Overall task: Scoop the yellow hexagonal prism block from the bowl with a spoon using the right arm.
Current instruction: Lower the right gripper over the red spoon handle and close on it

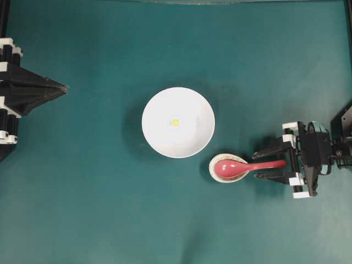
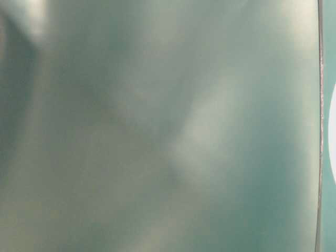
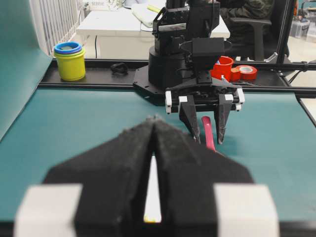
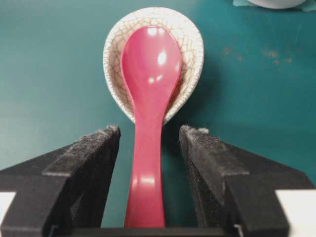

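The white bowl point(image 1: 192, 104) sits mid-table with the tiny yellow hexagonal prism block point(image 1: 175, 122) at its centre. Right of it, the pinkish-red spoon point(image 1: 242, 166) lies with its scoop in a speckled oval rest point(image 1: 213, 171), handle pointing right. My right gripper point(image 1: 256, 165) is open and straddles the handle, one finger on each side. In the right wrist view the spoon point(image 4: 150, 74) runs between the fingers point(image 4: 207, 158) with a gap on both sides of the right gripper point(image 4: 149, 131). My left gripper point(image 1: 64, 88) is at the far left, shut and holding nothing. Its tips point(image 3: 154, 121) meet.
Beyond the table's far edge the left wrist view shows a stack of yellow cups with a blue ring point(image 3: 69, 60) and red tape rolls point(image 3: 245, 71). The table-level view is a teal blur. Bare green mat point(image 1: 99, 192) surrounds the bowl.
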Controlling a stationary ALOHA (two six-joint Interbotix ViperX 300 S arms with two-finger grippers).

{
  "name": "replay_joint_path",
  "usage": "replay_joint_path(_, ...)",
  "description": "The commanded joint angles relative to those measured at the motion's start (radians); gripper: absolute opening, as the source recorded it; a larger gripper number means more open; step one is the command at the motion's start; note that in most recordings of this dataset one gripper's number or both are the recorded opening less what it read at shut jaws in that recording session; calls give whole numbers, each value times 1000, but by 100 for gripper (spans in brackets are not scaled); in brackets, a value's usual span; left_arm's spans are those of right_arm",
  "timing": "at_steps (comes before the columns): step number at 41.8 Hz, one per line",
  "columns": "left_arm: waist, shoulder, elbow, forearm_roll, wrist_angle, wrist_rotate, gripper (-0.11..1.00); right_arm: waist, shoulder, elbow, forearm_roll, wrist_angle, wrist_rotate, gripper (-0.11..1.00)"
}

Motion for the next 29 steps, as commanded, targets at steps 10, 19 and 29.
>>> replay_joint_path(10,0,11,-21,3,-5,0,0,3,-9,-14,2,-2,-21,58)
replay_joint_path(19,2,11,-21,3,-5,2,0,3,-9,-14,2,12,-23,46)
replay_joint_path(29,0,11,-21,3,-5,2,0,3,-9,-21,5,9,-21,35)
